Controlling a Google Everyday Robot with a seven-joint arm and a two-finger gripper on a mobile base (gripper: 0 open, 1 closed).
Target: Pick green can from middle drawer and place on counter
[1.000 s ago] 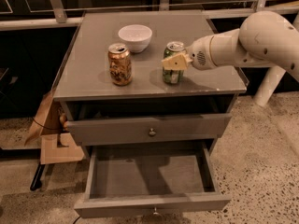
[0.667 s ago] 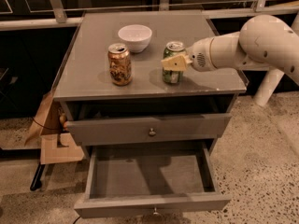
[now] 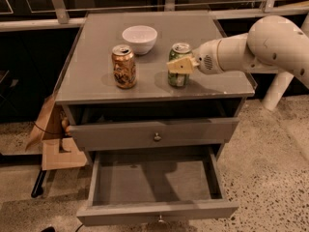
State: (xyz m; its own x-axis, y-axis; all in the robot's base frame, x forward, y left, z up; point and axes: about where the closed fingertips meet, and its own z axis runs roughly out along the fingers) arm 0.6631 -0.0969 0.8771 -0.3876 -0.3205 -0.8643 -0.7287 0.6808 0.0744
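Observation:
The green can [image 3: 179, 71] stands upright on the counter [image 3: 96, 69], right of centre. My gripper [image 3: 180, 65] reaches in from the right on the white arm [image 3: 251, 50]. It is opening around the can, with one pale finger [image 3: 178, 65] across the can's front and the other hidden behind it. The middle drawer [image 3: 154, 185] is pulled wide open below, showing a bare grey floor and a small knob [image 3: 159, 219] on its front.
A gold-brown patterned can [image 3: 124, 66] stands left of the green can, and a white bowl [image 3: 139, 38] sits behind them. A shut drawer front with a knob [image 3: 157, 137] is above the open drawer. A cardboard box [image 3: 55, 141] lies on the floor at left.

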